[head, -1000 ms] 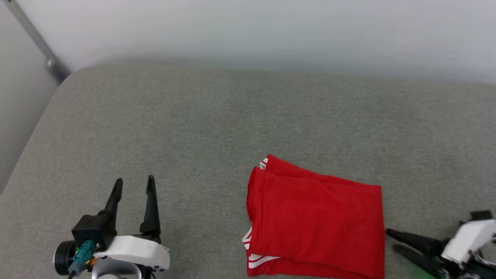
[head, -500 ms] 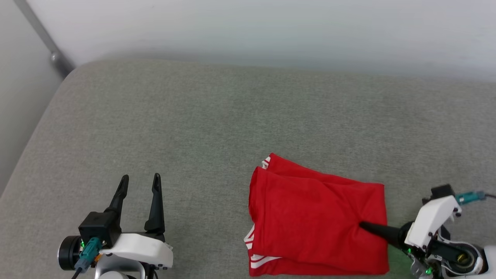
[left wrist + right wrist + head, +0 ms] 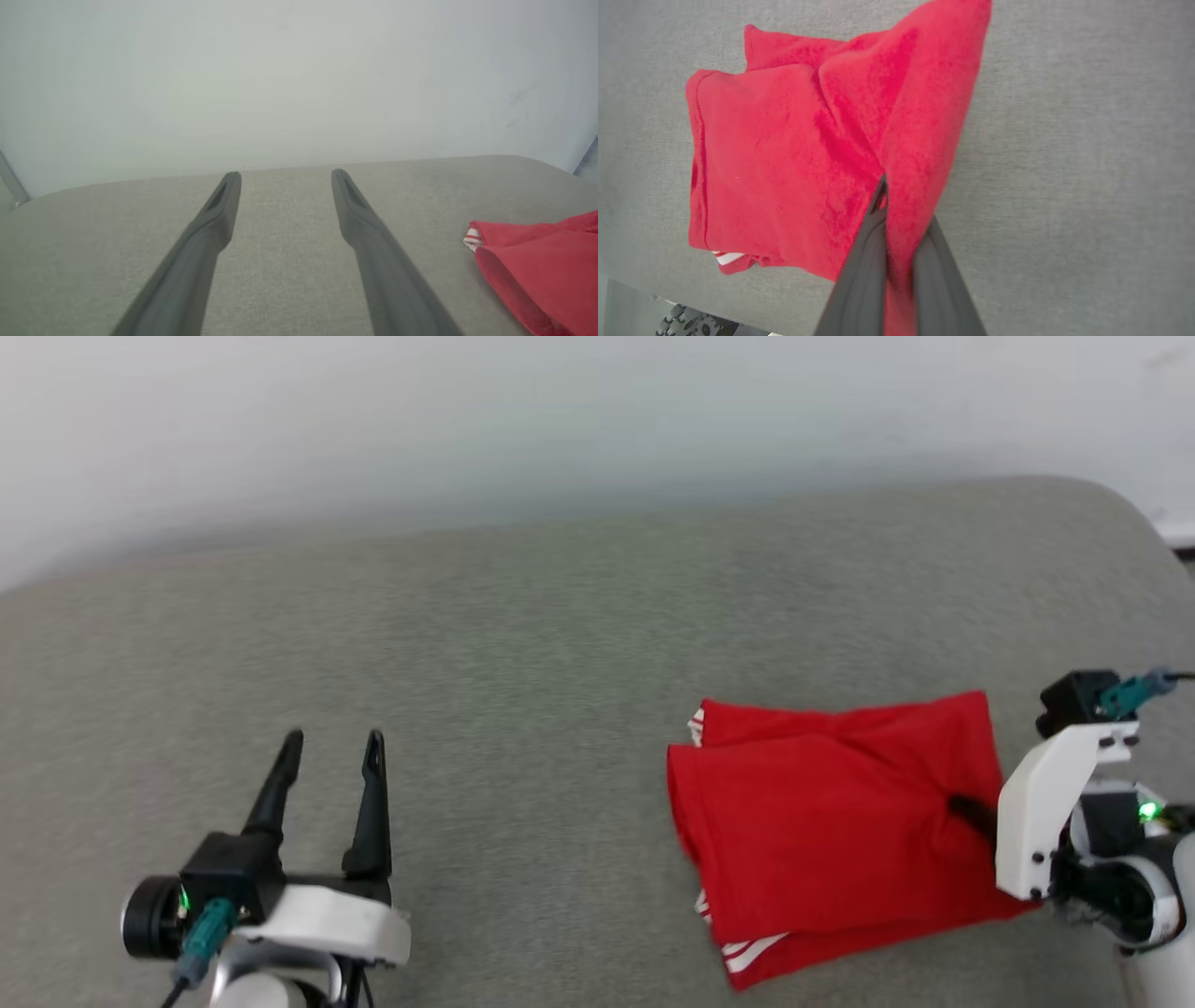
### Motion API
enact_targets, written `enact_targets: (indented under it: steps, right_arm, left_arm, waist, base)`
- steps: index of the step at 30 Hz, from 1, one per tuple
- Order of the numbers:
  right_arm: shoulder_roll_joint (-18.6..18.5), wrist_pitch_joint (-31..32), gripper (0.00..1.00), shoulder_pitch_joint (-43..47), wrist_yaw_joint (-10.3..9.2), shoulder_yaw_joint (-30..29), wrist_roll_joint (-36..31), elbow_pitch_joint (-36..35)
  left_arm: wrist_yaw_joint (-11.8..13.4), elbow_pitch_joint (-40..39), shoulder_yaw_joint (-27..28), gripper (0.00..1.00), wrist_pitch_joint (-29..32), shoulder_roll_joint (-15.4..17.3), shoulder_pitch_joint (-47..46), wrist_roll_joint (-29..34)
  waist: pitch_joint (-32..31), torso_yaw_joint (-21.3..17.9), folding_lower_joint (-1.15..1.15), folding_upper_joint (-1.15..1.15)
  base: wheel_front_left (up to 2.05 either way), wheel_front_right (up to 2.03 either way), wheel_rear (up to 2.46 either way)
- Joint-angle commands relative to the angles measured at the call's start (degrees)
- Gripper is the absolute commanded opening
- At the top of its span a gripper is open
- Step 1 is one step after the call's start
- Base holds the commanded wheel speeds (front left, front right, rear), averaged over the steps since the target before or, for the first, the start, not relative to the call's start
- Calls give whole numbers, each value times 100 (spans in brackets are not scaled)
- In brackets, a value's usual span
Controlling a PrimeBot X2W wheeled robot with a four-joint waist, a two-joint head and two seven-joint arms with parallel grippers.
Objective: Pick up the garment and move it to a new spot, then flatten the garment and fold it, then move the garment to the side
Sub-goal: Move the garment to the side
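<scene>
right end effector (image 3: 962,805): clamped on folded red jersey garment's (image 3: 822,812) right edge | left end effector (image 3: 333,737): wide, empty, near left

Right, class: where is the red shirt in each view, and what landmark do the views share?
Head view: red shirt lower right, right gripper shut on its right edge.
Left wrist view: shirt in the bottom right corner.
Right wrist view: shirt centre left, pinched at bottom middle.
Shared landmark: the grey cushion beneath it.
</scene>
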Motion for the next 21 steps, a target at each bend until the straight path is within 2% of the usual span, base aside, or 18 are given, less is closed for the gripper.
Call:
enact_targets:
  steps: [1,6,11,15,21]
  right_arm:
    - [-63,-55,0,-214,-2,-6,-204,-65]
    - [-217,-290,0,-795,-2,-247,-708,-41]
    - [-358,-809,0,-1500,-2,-784,-1057,338]
    - [-566,-1269,0,-2063,-2,-1307,-1397,720]
    - [-885,-1835,0,-2695,-2,-2194,-1954,1199]
  left_arm:
    - [-22,-128,-10,100,13,55,-227,56]
    - [-83,-613,-68,100,253,286,-872,321]
    - [-190,-1075,-146,100,596,536,-1621,592]
    - [-266,-1387,-170,100,820,711,-2071,750]
    - [-416,-1688,-293,100,1006,822,-2592,919]
  waist:
    - [405,-706,0,0]
    - [1491,-1292,0,0]
    - [2525,-1604,0,0]
    - [3120,-1687,0,0]
    - [3622,-1534,0,0]
  base:
    - [0,0,0]
    - [0,0,0]
    - [0,0,0]
    - [0,0,0]
    - [0,0,0]
